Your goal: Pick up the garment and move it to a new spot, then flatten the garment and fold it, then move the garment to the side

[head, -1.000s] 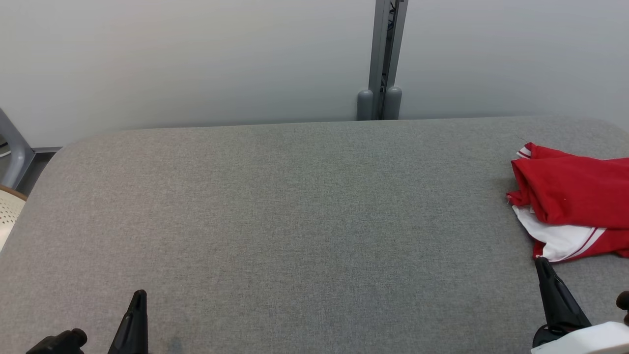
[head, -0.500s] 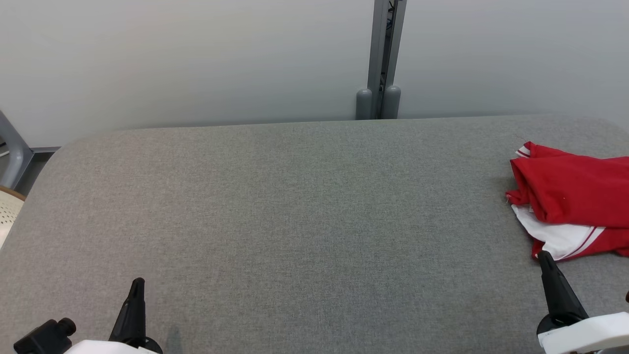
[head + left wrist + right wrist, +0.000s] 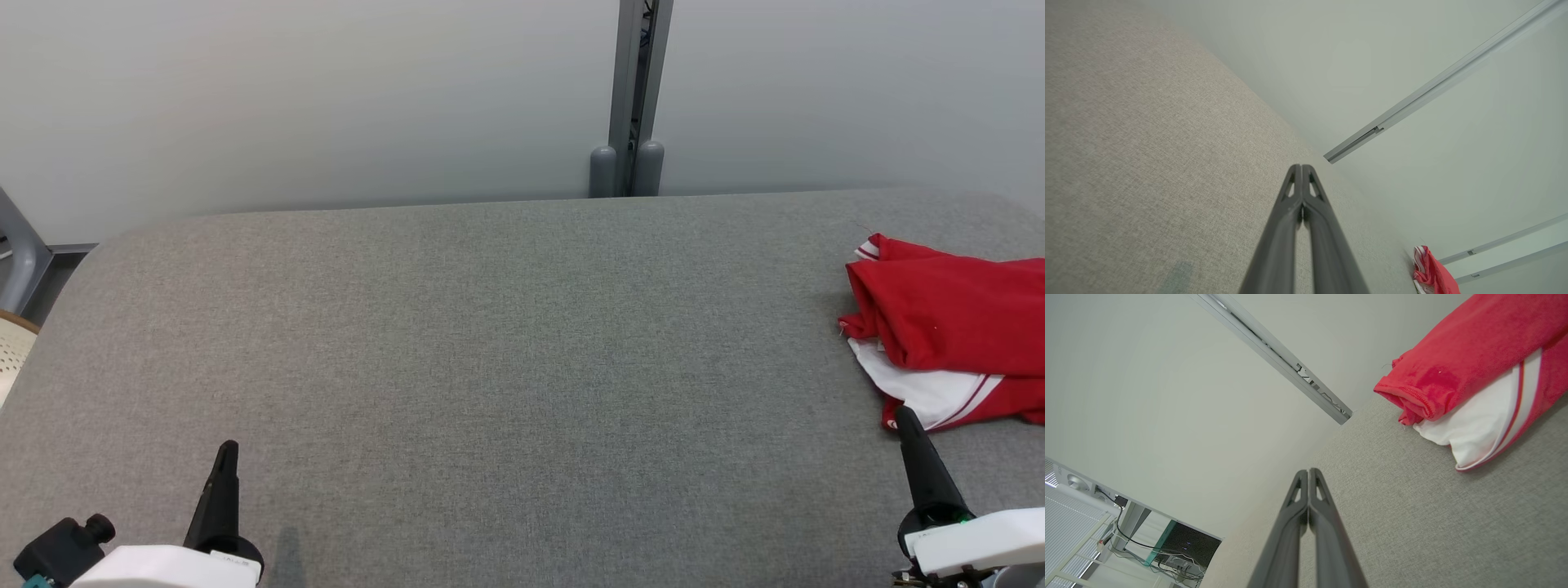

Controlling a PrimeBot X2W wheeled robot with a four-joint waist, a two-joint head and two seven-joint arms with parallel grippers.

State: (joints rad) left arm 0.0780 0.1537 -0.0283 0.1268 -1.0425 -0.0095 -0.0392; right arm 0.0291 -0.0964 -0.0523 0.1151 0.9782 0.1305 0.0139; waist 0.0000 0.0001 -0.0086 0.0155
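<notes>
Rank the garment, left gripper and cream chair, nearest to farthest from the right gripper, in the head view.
1. garment, far right, just ahead of the right gripper.
2. left gripper, lower left.
3. cream chair, far left edge.

You see one garment (image 3: 947,327) (red, with white panels) on one grey desk (image 3: 490,343); one left gripper (image 3: 228,447) and one right gripper (image 3: 901,413), two in all; one upright post (image 3: 633,82) with two rounded caps (image 3: 602,171) behind.

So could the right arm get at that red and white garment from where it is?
Probably yes: the right gripper, shut, sits just short of the garment, with only bare grey surface between them. It would need to open first.
</notes>
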